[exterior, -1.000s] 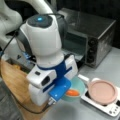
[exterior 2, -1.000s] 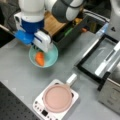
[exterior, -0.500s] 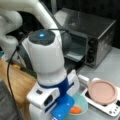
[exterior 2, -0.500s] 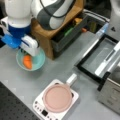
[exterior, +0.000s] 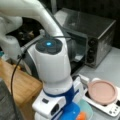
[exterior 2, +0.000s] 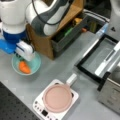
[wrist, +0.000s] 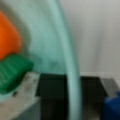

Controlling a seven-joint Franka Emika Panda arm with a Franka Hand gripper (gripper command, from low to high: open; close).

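Observation:
A teal bowl (exterior 2: 35,65) sits on the grey table at a front view's left, with an orange carrot (exterior 2: 24,67) in it. My gripper (exterior 2: 26,56) reaches down onto the bowl's far rim, below the blue and white wrist. In the wrist view the bowl's rim (wrist: 72,75) runs between the jaws, with the carrot (wrist: 7,37) and its green top (wrist: 12,72) inside the bowl. One pale finger (wrist: 17,102) lies on the inner side of the rim. The bowl (exterior: 86,111) and carrot (exterior: 81,116) also show at a front view's bottom, mostly hidden by the arm.
A pink pan (exterior 2: 57,98) rests on a white induction hob (exterior 2: 41,109) in front of the bowl. A wooden box (exterior 2: 58,23) with vegetables stands behind. A toaster oven (exterior: 95,37) with its open door (exterior 2: 100,58) is at the right.
The arm has moved toward a front view's left, and the bowl with the carrot has moved along with the gripper.

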